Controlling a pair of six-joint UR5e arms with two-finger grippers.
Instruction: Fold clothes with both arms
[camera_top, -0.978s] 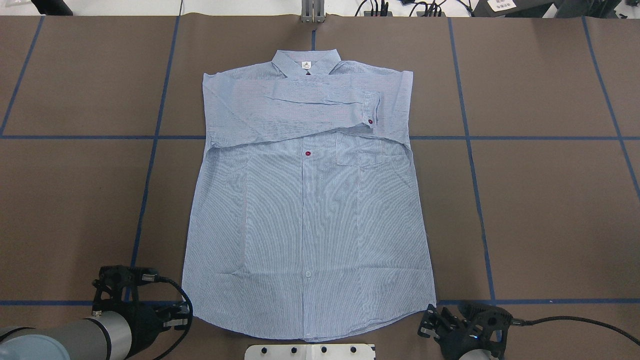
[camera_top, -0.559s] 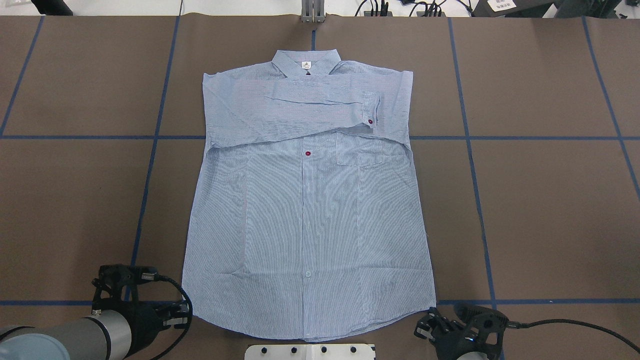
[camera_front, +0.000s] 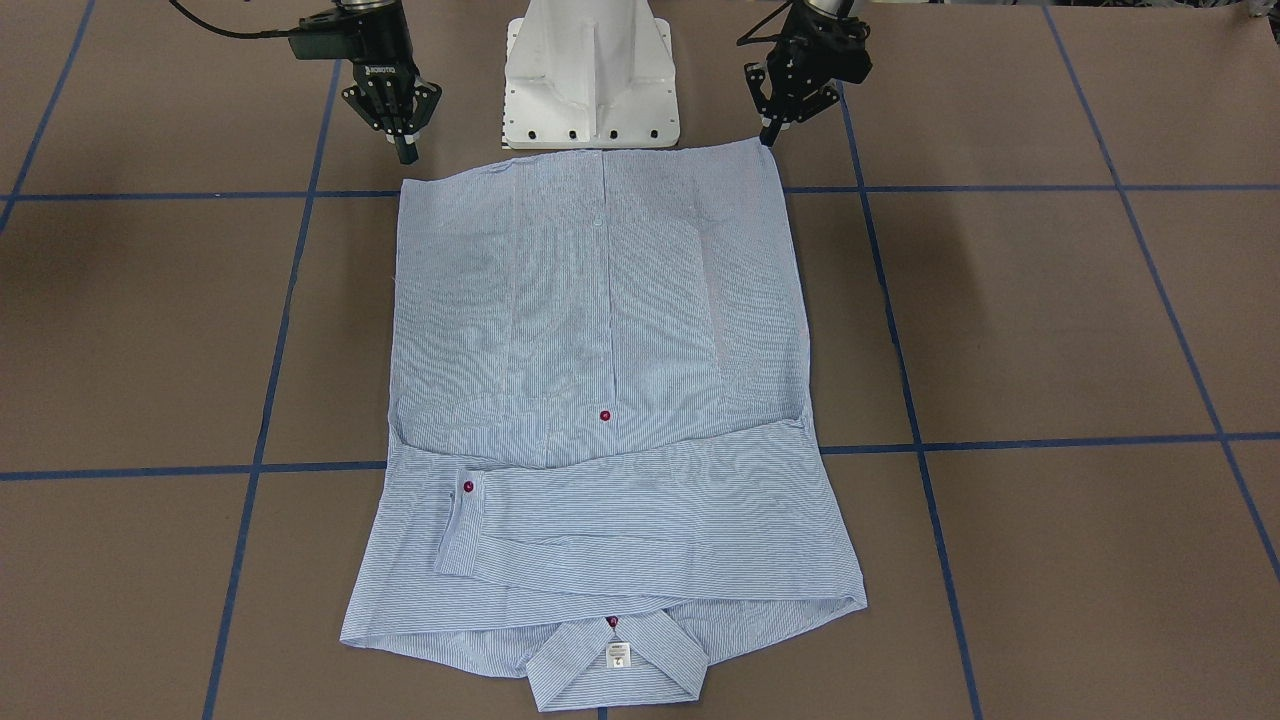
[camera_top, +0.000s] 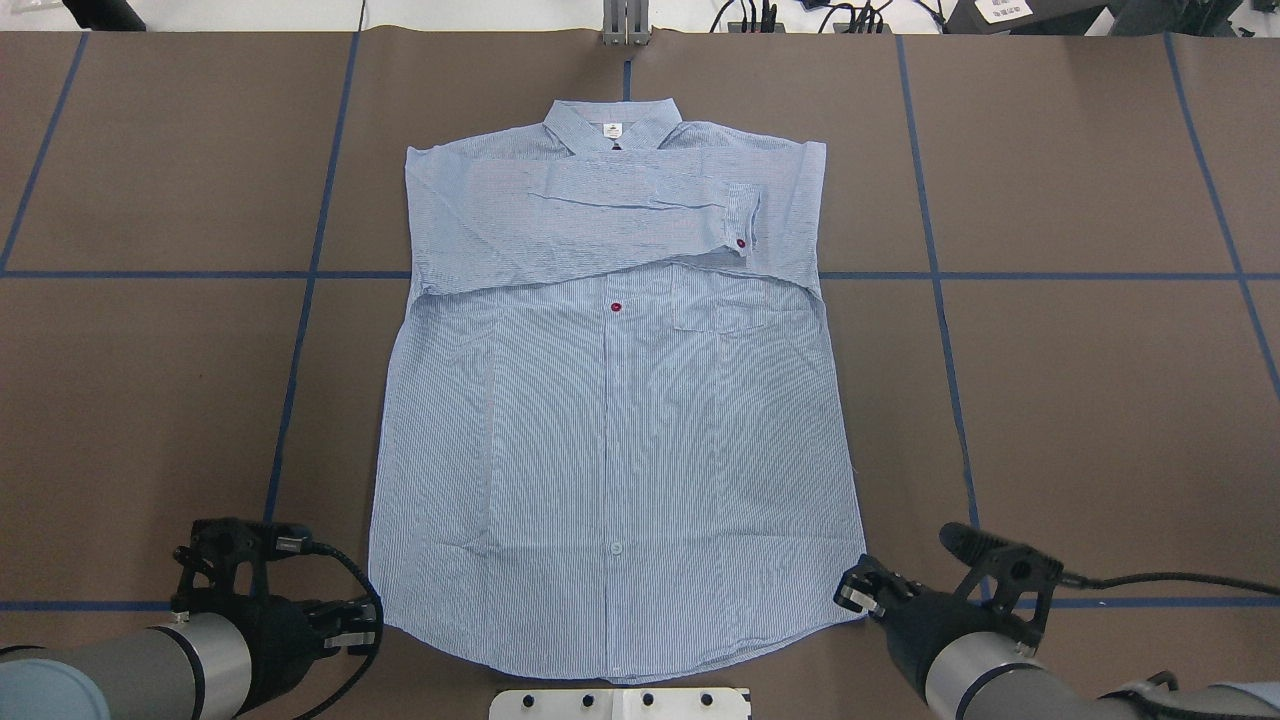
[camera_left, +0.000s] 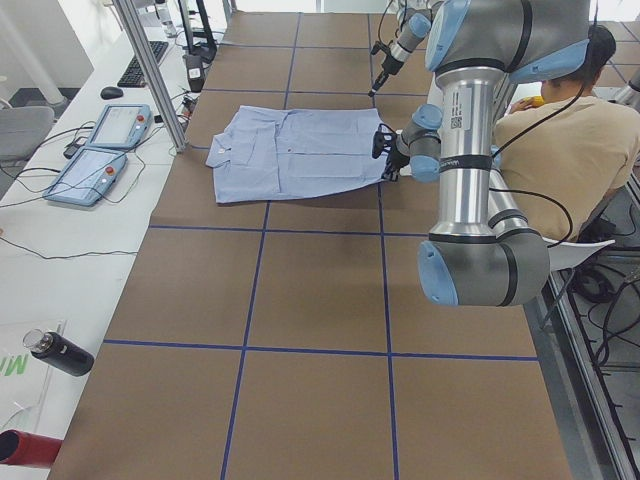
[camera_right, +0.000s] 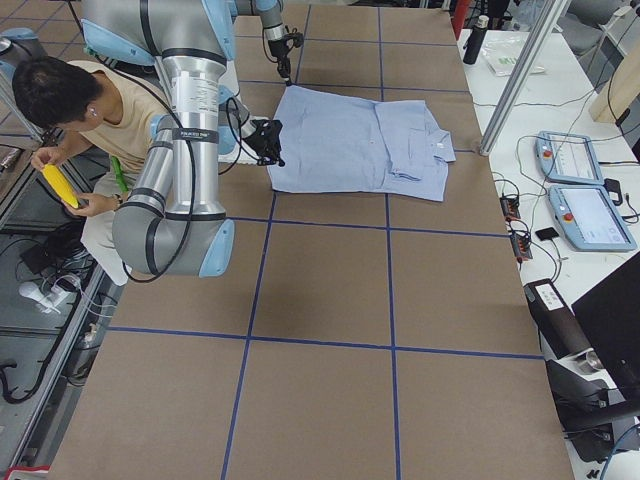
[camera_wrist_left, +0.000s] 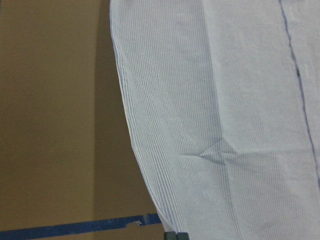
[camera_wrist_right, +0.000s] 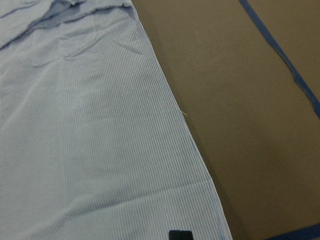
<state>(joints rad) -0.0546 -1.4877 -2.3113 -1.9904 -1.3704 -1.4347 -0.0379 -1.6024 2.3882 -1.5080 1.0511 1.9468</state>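
front view: the light blue, finely striped button-up shirt (camera_front: 600, 330) lies flat, front up, on the brown, blue-taped counter (camera_front: 1050, 320). the black two-finger right pincer (camera_front: 405, 150) and the black two-finger left pincer (camera_front: 772, 130) each taper to one tip. both look pressed together, the left holding its hem corner, the right empty, just beside the other.

overhead: the sleeves (camera_top: 640, 205) lie folded across the chest. the collar (camera_top: 612, 125) points away from the robot and the hem (camera_top: 620, 665) toward it, so the long axis runs straight outward.

side views: nothing further.

wrist views: each shows a shirt edge on bare counter.

the sleeve step looks done and the hem-to-collar fold is at hand. next, the right pincer must spread and pinch its corner while the left keeps its hold, then both lift evenly.
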